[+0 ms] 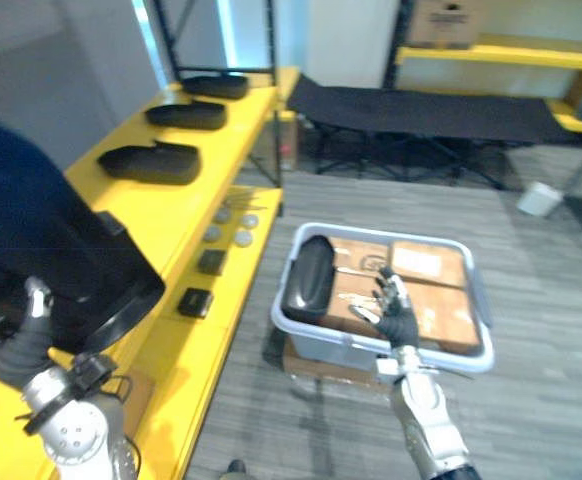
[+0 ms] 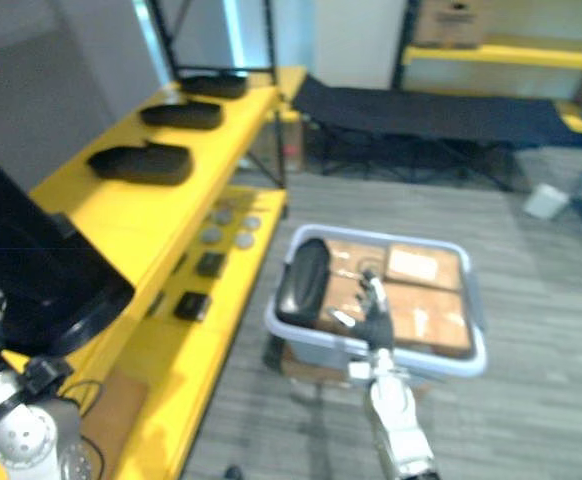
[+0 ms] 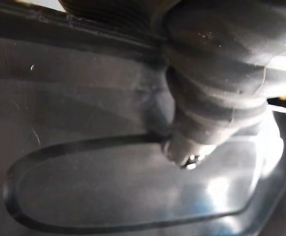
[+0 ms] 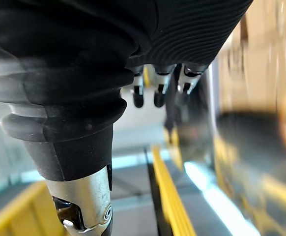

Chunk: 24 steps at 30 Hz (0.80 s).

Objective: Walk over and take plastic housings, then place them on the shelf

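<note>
Five black housings (image 1: 151, 162), two small black blocks (image 1: 195, 301), one grey bin (image 1: 381, 233).

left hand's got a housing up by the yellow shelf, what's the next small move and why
Probably keep holding the black housing up while turning toward the yellow shelf where the three housings lie. The left hand pinches it over the shelf's near end, and the right hand hangs open over the bin, so nothing else is mid-step.

Three black housings (image 1: 151, 162) are laid on the yellow shelf (image 1: 233, 120), well beyond and left of the right hand's fingers (image 1: 391, 292); grey discs (image 1: 233, 225) and black blocks (image 1: 195, 301) are laid lower, nearer those fingers.
</note>
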Tool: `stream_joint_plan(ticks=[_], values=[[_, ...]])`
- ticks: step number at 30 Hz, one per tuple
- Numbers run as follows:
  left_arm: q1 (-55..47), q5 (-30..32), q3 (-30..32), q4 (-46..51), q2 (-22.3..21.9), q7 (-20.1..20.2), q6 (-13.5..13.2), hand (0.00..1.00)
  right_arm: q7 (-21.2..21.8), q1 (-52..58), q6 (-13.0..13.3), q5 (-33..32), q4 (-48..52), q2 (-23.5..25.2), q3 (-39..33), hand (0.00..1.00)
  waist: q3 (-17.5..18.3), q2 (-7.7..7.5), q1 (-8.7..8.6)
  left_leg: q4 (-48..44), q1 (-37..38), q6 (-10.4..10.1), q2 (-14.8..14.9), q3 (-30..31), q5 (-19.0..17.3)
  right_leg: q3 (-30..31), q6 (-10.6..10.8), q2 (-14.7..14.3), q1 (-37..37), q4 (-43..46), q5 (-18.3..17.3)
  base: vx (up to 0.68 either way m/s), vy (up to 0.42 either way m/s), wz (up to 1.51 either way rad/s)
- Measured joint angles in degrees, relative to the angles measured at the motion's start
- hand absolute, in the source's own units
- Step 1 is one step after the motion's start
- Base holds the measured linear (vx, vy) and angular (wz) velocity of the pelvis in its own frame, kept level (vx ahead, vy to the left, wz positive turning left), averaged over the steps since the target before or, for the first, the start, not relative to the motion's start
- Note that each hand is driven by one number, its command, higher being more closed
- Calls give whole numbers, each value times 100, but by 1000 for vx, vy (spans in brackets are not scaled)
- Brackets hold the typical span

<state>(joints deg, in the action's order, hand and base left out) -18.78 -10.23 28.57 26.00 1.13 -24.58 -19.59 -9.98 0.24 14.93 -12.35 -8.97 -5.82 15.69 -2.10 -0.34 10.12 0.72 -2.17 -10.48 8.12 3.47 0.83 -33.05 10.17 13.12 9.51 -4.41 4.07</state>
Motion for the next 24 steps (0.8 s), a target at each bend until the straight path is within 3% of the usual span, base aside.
stream_joint_plan(ticks=[3, 6, 10, 15, 18, 20, 22, 24], values=[[-198, -7, 248, 41, -217, 7, -63, 100, -16, -268, -13, 89, -114, 0, 145, 0, -2, -3, 215, -32, 8, 16, -15, 78, -17, -148, -30, 12, 58, 83, -27, 24, -2, 22], [-407, -13, 339, 48, -425, 28, -156, 100, 8, -393, -50, 92, -129, -2, 261, 0, -21, -20, 291, -241, 11, 44, -71, 76, -154, -152, -14, 113, 78, 270, -194, -3, 9, -3], [-463, -13, 303, 106, -460, 202, -159, 100, 22, -289, -314, 92, -100, -32, 347, 0, -172, 12, 205, -840, -210, 110, -153, 241, -434, -496, 108, 166, 393, 392, -396, -27, 2, 34], [-351, -76, 152, 273, -380, 538, -252, 100, 13, -20, -486, 366, -24, -131, 219, 0, -243, -102, 160, -470, -384, 131, -223, 255, -28, -984, 86, 224, 451, 460, -436, -5, 13, 56], [-336, -72, -22, 361, -367, 556, -279, 100, 158, 116, -462, 405, 182, -132, -109, 0, -419, -12, 138, -272, -394, 185, -323, 260, 160, -1087, 30, 376, 445, 673, -471, -9, 40, 37], [-293, -65, -151, 465, -327, 610, -294, 100, 287, 294, -356, 404, 250, -133, -320, 0, -438, -25, 19, -172, -379, 252, -388, 344, 214, -850, -96, 477, 438, 965, -544, 8, 73, 54], [-193, -71, -275, 436, -84, 719, -293, 100, 362, 489, -253, 423, 387, -140, -450, 0, -451, -47, -58, -117, -319, 272, -415, 559, 285, -316, -151, 548, 345, 1402, -576, 48, 62, 55], [-21, -76, -382, 358, 266, 822, -292, 100, 369, 616, -75, 411, 541, -125, -502, 0, -508, -103, -164, -28, -289, 276, -429, 741, 417, 184, -353, 623, 125, 2003, -767, 58, 1, 42]])
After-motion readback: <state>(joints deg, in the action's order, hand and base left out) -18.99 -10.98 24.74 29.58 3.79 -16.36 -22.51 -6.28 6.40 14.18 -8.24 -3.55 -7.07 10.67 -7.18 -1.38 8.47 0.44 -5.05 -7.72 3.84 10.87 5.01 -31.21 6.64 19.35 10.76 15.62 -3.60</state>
